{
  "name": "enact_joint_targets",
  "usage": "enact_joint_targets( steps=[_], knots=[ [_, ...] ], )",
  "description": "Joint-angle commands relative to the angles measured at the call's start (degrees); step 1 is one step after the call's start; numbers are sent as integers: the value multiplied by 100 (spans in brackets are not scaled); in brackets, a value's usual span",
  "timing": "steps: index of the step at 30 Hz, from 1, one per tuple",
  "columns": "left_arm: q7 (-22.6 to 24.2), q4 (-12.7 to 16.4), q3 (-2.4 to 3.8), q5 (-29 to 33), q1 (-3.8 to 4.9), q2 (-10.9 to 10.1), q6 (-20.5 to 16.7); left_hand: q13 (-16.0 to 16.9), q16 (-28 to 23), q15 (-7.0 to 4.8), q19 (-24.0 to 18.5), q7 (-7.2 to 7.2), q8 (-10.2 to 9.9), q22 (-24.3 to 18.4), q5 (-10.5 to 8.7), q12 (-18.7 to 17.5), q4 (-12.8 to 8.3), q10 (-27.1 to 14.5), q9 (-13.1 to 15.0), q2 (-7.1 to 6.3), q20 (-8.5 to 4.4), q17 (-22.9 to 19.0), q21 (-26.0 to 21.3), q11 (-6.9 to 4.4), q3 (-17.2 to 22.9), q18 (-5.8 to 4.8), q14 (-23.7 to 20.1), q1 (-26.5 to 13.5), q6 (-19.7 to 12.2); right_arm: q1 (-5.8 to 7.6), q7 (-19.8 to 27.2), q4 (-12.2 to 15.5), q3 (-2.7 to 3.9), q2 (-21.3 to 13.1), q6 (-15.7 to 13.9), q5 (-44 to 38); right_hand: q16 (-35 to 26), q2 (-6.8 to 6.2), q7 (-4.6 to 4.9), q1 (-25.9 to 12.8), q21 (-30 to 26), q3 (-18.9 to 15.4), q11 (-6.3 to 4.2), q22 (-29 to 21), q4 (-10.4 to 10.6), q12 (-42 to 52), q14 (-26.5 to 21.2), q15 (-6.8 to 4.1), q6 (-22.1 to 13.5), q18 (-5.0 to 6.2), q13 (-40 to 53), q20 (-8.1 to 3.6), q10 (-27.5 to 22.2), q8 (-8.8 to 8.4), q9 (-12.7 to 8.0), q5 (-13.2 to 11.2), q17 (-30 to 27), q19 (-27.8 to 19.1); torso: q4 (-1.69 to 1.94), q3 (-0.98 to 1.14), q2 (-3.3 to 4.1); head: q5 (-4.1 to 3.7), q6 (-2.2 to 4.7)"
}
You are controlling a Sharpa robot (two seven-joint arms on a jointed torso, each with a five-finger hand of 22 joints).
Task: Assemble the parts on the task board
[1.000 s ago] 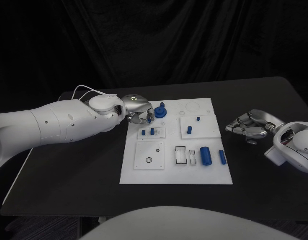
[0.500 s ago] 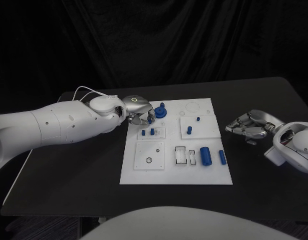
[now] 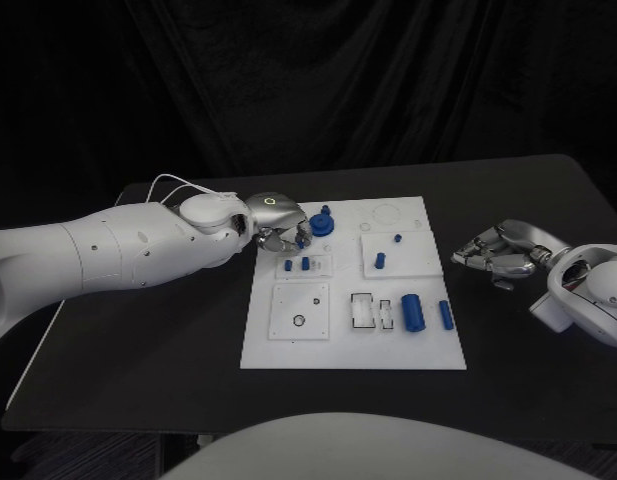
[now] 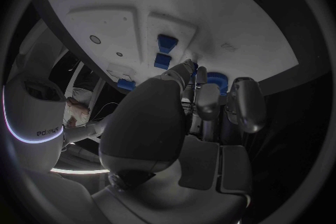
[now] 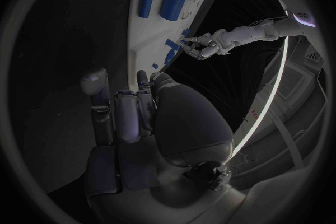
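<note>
While our left hand [image 3: 277, 222] is reaching over the board's [image 3: 291, 350] far left corner, its fingers [image 4: 183, 74] are curling toward a blue part [image 3: 321, 221] just beyond them; whether they are pinching it we cannot tell. Our right hand [image 3: 499, 252] is hovering curled above the table off the board's right edge, holding nothing, so the left is nearer.

A black table [image 3: 150, 340] stands before a black curtain [image 3: 323, 80] that hangs in folds behind it. A thin white cable [image 3: 178, 181] loops above the table's far left corner.
</note>
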Motion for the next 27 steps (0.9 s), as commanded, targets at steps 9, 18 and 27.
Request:
enact_joint_targets(
  steps=[9,18,27],
  knots=[
    [-164,-37,-4,2,-52,35,299,-121,-203,60,-187,-119,-245,847,-350,-355,123,-376,-142,-139,12,-246,-346,40,-35,16,-169,-192,-456,-16,-98,7,4,1,70,-9,-47,11,-8,86,-46,45,9,495,-11,-49,-54,-8,19,120,-284,-4,-49,-27,-5,14,504,-40,-6,3,2,5,1],
    [-348,-82,-4,2,-67,18,163,-261,-351,189,-364,-451,-469,741,-513,-742,192,-1131,-420,-289,81,-504,-785,220,-198,90,-335,-322,-1293,-16,-94,18,4,-14,58,-9,-66,4,-8,101,-80,58,9,487,-21,-61,-64,-9,19,125,-302,-4,-63,-27,-4,16,488,-52,-2,4,-5,11,1],
    [-443,-143,-3,2,-71,-165,-923,-328,-346,190,-340,-611,-463,737,-543,-803,210,-1334,-566,-366,88,-511,-843,211,-346,96,-313,-352,-1574,-8,-28,249,5,-138,-134,-9,-82,-28,-8,121,-127,72,9,475,-39,-75,-71,-9,25,132,-319,-5,-75,-23,-1,27,474,-67,-2,0,-2,29,1]
  ],
)
